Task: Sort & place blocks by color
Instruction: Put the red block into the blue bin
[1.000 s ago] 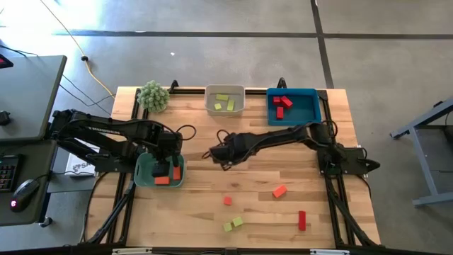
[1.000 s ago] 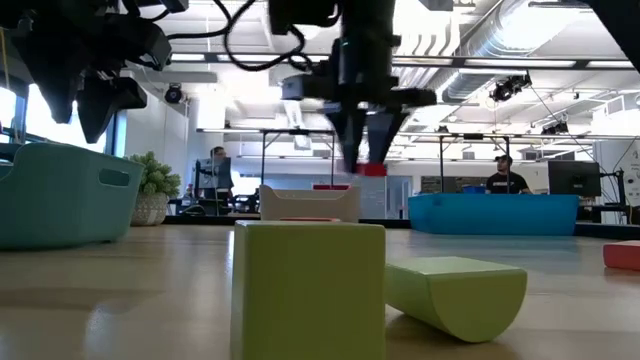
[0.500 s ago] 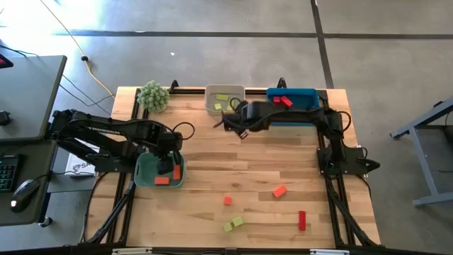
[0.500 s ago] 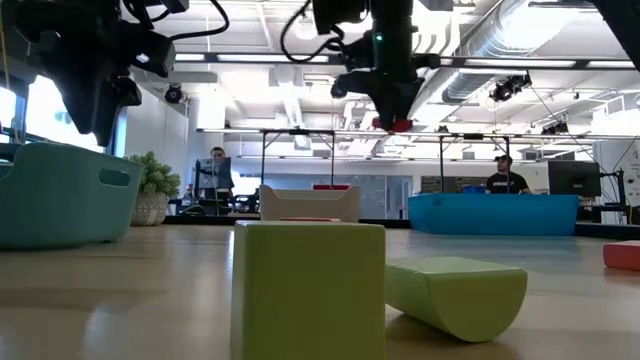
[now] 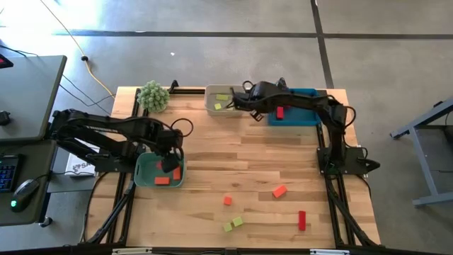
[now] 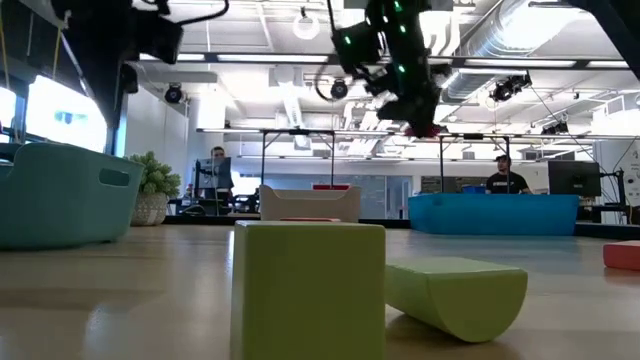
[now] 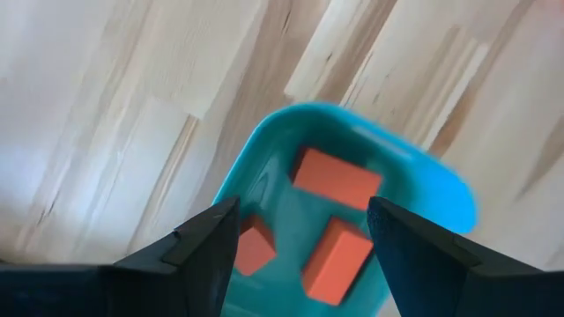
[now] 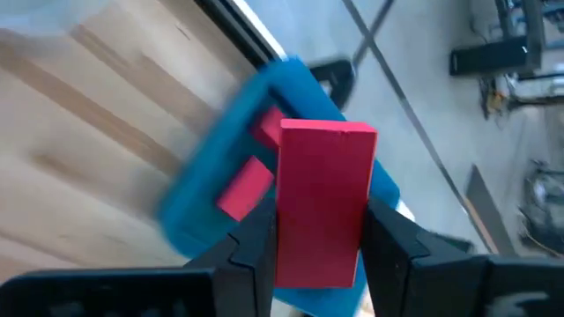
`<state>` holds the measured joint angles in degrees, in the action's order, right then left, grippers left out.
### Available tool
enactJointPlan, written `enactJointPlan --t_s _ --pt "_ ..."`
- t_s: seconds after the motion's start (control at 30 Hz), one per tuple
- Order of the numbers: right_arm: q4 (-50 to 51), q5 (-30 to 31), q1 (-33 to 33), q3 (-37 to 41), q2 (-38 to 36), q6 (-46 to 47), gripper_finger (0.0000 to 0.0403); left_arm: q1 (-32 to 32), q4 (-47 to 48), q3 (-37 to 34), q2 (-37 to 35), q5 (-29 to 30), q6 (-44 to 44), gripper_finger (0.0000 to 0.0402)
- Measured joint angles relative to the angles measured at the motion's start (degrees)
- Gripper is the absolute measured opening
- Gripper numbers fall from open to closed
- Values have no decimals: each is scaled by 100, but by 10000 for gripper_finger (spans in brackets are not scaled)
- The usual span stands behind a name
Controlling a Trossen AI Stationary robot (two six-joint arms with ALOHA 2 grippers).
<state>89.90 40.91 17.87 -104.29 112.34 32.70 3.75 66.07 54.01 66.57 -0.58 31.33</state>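
My right gripper [image 5: 278, 112] is shut on a dark red block [image 8: 326, 194] and hangs over the left part of the blue tray [image 5: 306, 105], which holds three red blocks [image 8: 242, 189]. My left gripper [image 7: 302, 211] stands open, pointing down, above the teal tray [image 5: 145, 173]; three orange blocks [image 7: 337, 178] lie in it. The white tray [image 5: 225, 108] holds yellow-green blocks. Loose on the table lie two orange blocks [image 5: 279, 190], a red block [image 5: 302, 220] and two yellow-green blocks [image 5: 233, 224]. My right gripper pinches the red block by its two long sides [image 8: 286, 238] between its two fingers. The block lies along the fingers, and its far end [image 8: 328, 132] sticks out past the fingertips. The fingers slant down toward the table's far right. The block is lifted clear above the blue tray.
A fuzzy green plant [image 5: 153, 95] stands at the table's far left corner. The wide middle of the wooden table [image 5: 233, 152] is bare. In the low view, people sit in the room behind the trays.
My right gripper has gone from the table's middle up and toward the far right, and has turned, carrying the red block clear of the table past the white tray to above the blue tray. It has stayed shut on the block.
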Motion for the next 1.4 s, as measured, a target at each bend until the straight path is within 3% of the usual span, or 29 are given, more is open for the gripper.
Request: enactJointPlan --t_s 0.27,0.67,1.1,1.4 --pt "-901 -142 829 1809 -690 -412 103 44 4 474 0 158 23 239" --pt "-3283 -1631 2060 4020 -2132 -1072 104 732 -343 731 0 898 149 239" --pt "-4472 -2874 2994 4841 -2277 -1503 120 1424 -2454 731 0 895 -203 239" --pt "-4534 -2794 3128 4846 -2276 -1630 182 1585 -2950 731 2 883 -409 239"
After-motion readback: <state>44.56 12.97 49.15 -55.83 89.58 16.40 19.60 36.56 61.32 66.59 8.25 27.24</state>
